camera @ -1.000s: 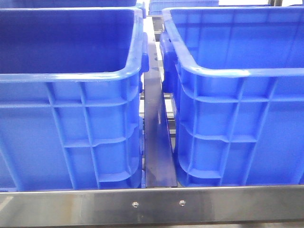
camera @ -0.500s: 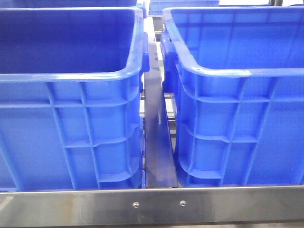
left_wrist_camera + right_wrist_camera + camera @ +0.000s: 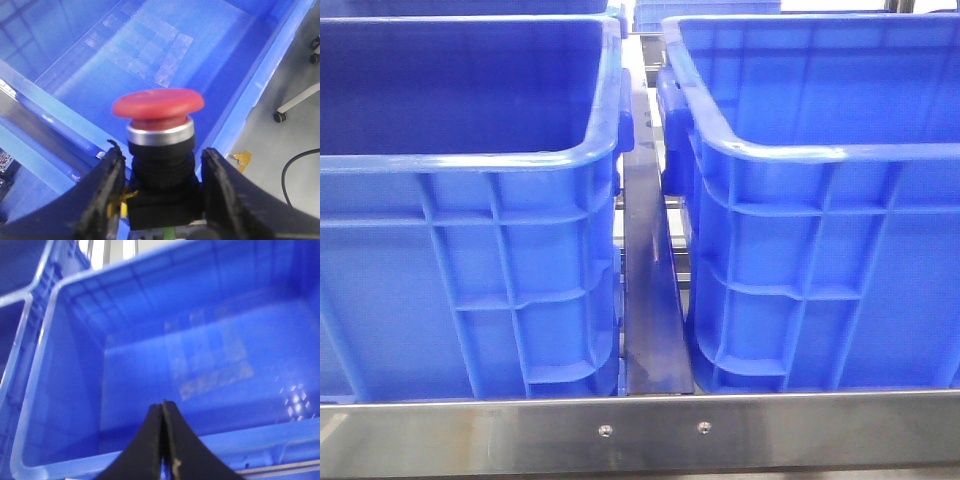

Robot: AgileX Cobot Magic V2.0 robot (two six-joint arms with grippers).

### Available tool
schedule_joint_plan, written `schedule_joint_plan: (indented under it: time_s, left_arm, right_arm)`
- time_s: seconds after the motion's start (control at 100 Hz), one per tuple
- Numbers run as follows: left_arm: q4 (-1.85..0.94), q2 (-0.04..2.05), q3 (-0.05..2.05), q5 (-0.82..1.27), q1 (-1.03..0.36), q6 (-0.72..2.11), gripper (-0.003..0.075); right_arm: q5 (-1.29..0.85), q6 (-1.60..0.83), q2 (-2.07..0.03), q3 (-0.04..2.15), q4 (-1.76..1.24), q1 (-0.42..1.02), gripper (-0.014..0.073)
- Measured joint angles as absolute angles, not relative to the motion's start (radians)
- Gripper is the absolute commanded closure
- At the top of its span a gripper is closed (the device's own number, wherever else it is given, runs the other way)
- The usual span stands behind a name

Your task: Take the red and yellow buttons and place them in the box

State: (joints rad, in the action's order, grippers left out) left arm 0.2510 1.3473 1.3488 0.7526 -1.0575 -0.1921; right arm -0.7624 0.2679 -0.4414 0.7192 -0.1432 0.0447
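Left hand (image 3: 159, 192) was clamped on the black body of the dark red mushroom-head push button (image 3: 158, 106), cap up and silvery collar showing clear above the fingers (image 3: 105, 192); gripping the body below the collar probably kept the cap free and the button upright for a straight drop. It hung over the inside of a large bright blue plastic crate (image 3: 235, 107), near one long wall, with grey floor beyond the rim; whether this was the target box or its neighbour could not be told from the wrist view. Right hand (image 3: 163, 442) was closed fingertip to fingertip, nothing between them, above the bare floor of a blue crate (image 3: 75, 405). Orange-yellow button not visible in any view. Front view showed two blue ribbed crates, left (image 3: 470, 290) and right (image 3: 820, 280), side by side behind the steel front rail of the bench (image 3: 650, 432), no arms in shot. Judged: red button about to be released.
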Motion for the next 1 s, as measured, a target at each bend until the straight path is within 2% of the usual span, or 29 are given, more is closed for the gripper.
schedule_joint_plan:
  time_s: [0.07,0.14,0.19,0.36,0.45,0.66,0.86,1.0]
  left_arm:
    - [0.251,1.347,1.349,0.753,-1.058,-0.192,0.0739]
    - [0.251,1.347,1.349,0.753,-1.058,-0.192,0.0739]
    - [0.251,1.347,1.349,0.753,-1.058,-0.192,0.0739]
    - [0.251,1.347,1.349,0.753,-1.058,-0.192,0.0739]
    - [0.251,1.347,1.349,0.753,-1.058,-0.192,0.0739]
    - [0.251,1.347,1.349,0.754,-1.058,-0.192,0.0739]
    - [0.251,1.347,1.349,0.754,-1.058,-0.192,0.0739]
    - [0.251,1.347,1.349,0.754,-1.058,-0.192,0.0739]
  right_arm:
    - [-0.769,0.268,-0.476,0.721,-0.151,0.045,0.0645]
    - [-0.773,0.268,-0.498,0.721,-0.156,0.045,0.0575]
    - [-0.775,0.268,-0.505,0.721,-0.164,0.045,0.0491]
    - [-0.777,0.268,-0.508,0.721,-0.191,0.045,0.0107]
    - [-0.777,0.268,-0.508,0.721,-0.224,0.045,-0.0003]
    - [-0.739,0.154,-0.514,0.721,-0.435,0.045,-0.0021]
    - [-0.722,-0.202,-0.585,0.731,-0.88,0.045,-0.0021]
    - [-0.785,-0.465,-0.7,0.758,-1.174,0.045,-0.0021]
